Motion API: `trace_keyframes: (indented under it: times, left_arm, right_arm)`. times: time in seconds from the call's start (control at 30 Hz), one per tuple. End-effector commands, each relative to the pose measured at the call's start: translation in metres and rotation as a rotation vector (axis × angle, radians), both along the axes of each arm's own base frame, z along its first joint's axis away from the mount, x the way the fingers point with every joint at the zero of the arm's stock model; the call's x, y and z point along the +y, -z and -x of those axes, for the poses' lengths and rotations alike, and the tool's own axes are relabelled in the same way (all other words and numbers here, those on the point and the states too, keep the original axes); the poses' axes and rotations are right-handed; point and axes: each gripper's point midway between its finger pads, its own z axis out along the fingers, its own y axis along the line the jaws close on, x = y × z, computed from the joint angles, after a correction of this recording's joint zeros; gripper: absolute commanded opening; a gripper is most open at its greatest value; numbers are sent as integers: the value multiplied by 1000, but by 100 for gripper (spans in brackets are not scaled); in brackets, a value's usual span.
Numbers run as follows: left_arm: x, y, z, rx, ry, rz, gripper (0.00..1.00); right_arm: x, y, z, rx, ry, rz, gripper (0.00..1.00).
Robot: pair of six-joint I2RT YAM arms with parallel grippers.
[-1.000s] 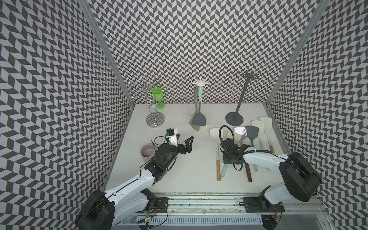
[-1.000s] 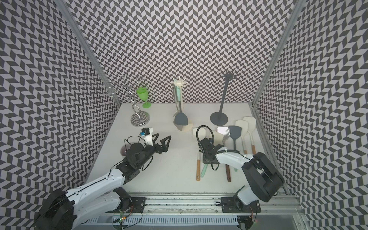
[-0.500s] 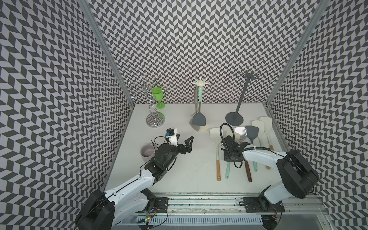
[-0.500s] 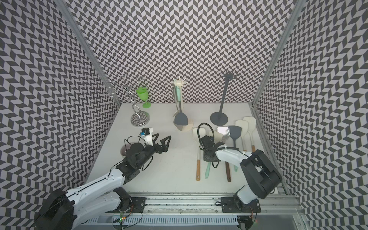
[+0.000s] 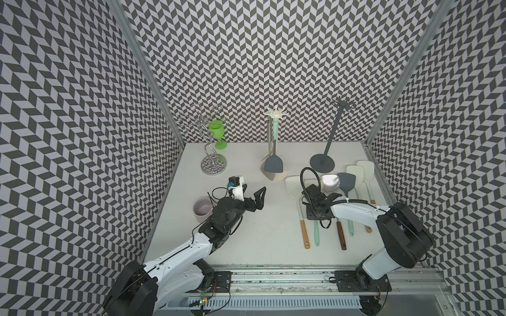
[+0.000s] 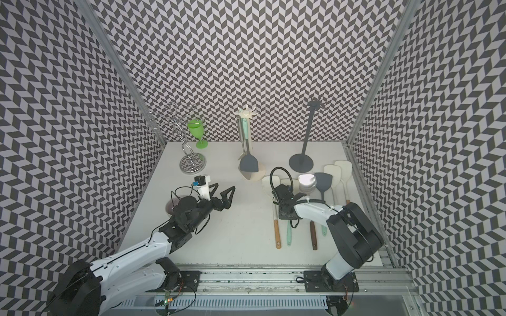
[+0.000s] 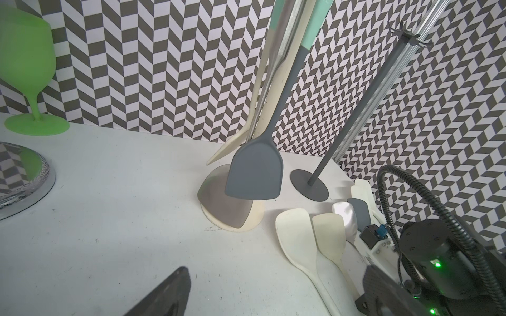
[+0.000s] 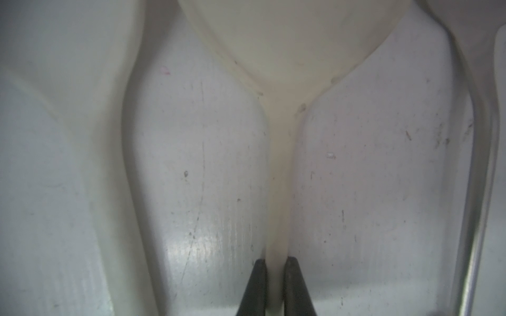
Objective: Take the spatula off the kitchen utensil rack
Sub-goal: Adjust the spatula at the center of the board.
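The cream utensil rack (image 5: 276, 115) stands at the back centre. A dark grey spatula (image 5: 272, 164) with a mint handle hangs from it, beside a steel one and a cream one. In the left wrist view the grey spatula (image 7: 254, 175) hangs over the rack's base (image 7: 246, 221). My left gripper (image 5: 253, 193) is open in mid-table, pointing toward the rack and holding nothing. My right gripper (image 5: 315, 212) is down among the spatulas lying on the table. It is shut on the thin neck of a cream spatula (image 8: 278, 191) lying there.
A row of several spatulas (image 5: 353, 175) lies at the right, next to a dark grey stand (image 5: 322, 162) with bare hooks. A wire mug tree (image 5: 212, 164) and a green goblet (image 5: 217, 131) stand back left. A pale cup (image 5: 203, 213) sits by my left arm.
My right gripper's jaws have closed onto the neck of the cream spatula lying on the table. The left arm has stayed still and open.
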Motion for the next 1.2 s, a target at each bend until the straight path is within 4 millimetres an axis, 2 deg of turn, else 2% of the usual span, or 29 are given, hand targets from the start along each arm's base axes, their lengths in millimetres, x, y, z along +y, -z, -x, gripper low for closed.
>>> trace_keyframes:
  times: [0.0,0.23,0.5,0.63,0.73,0.83,0.93,1.17]
  left_arm:
    - [4,-5,1,-28,-9,3,100]
    - [3,-5,1,-27,-3,4,100]
    - [2,-9,4,-40,10,15,100]
    - [4,-13,7,-57,10,28,100]
    - [5,-14,8,-64,9,33,100]
    - [7,-14,8,-67,3,34,100]
    - [8,-12,8,-66,-3,34,100]
    - [9,-12,8,-68,-7,34,100]
  right_arm:
    - [-12,14,17,78,-8,64,8]
    - [-18,7,16,60,24,87,25]
    - [-9,-25,9,-24,28,1,40]
    - [8,-52,9,-110,-29,-120,51]
    - [33,-66,15,-152,-134,-269,55]
    - [56,-64,28,-132,-215,-393,58]
    - [70,-58,40,-103,-262,-413,63]
    - [82,-27,62,-3,-283,-403,64]
